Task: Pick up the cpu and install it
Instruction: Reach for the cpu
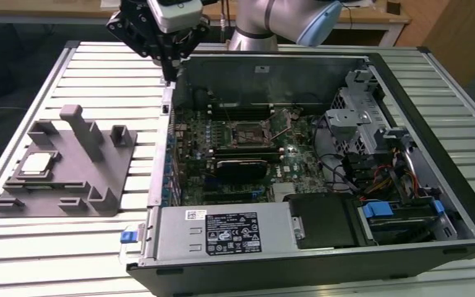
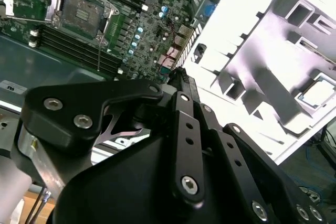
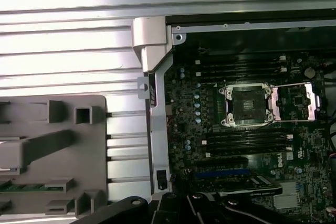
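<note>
The cpu [image 1: 38,163], a small silvery square chip, lies flat in a recess of the grey fixture block [image 1: 72,179] at the exterior view's left, outside the computer case. In the second wrist view the cpu [image 2: 319,93] rests in the same fixture [image 2: 273,77]. My gripper [image 1: 170,73] hangs high over the case's far left corner, well away from the cpu, its fingers drawn together with nothing between them. On the motherboard, the open black socket [image 1: 250,133] [image 3: 245,106] [image 2: 81,11] stands empty, its metal load plate flipped aside.
The open computer case [image 1: 435,124] lies on a slatted metal table [image 1: 72,247]. Inside it are a power supply [image 1: 229,232] at the near side, left of centre, and drive cages [image 1: 370,124] and cable bundles [image 1: 386,185] at the exterior view's right. The fixture block has tall upright posts [image 1: 81,130].
</note>
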`<state>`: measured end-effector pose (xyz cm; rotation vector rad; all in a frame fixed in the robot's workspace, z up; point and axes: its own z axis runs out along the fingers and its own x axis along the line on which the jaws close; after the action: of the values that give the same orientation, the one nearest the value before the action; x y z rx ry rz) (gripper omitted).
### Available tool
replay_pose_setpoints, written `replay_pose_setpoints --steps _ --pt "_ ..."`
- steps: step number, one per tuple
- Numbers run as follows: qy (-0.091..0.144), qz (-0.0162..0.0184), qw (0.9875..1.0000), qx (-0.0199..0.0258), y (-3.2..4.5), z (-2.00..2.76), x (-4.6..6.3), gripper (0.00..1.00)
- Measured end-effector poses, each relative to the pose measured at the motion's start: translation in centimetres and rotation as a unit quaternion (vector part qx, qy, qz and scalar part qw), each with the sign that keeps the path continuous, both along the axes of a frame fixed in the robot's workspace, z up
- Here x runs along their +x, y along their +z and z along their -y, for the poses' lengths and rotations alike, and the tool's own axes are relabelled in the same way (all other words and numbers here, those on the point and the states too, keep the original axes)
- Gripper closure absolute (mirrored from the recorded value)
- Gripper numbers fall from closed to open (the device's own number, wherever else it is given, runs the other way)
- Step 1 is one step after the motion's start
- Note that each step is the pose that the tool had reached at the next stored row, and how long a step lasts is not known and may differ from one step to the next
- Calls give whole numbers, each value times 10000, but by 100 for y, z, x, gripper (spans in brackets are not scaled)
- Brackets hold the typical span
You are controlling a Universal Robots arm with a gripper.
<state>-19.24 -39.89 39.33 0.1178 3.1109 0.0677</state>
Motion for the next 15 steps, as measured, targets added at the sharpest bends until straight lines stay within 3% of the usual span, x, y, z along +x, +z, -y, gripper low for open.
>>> replay_pose_setpoints --steps 15 --pt "0 2 10000 0 0 0 -218 89"
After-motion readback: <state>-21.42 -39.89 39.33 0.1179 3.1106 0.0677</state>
